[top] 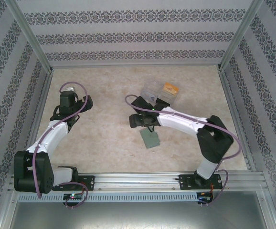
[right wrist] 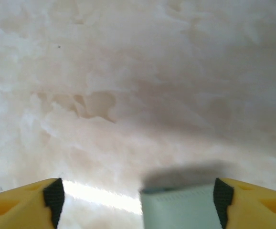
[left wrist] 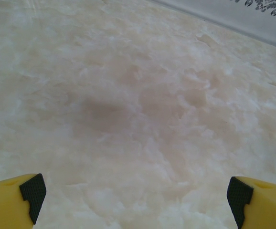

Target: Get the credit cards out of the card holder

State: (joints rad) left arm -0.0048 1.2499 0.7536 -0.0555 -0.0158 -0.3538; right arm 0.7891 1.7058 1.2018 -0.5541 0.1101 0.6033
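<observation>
The pale marbled table (top: 104,143) fills the walled cell, with the left arm (top: 52,133) bent over its left side and the right arm (top: 185,123) reaching in from the right toward the middle. A clear tray (top: 154,90) sits beyond the middle, just past the right arm's wrist. The card holder (top: 150,138) – flat, grey-green and closed as far as the top view shows – lies on the near side of that wrist, well apart from the tray. An orange card (top: 170,88) shows at the tray's far right end; whether it lies in or on the tray cannot be told. The left gripper (left wrist: 135,191) is spread wide over bare table with nothing in it. The right gripper (right wrist: 138,196) is also spread wide – the card holder lies on the table below its pads (right wrist: 54,195), so it is not clamped.
</observation>
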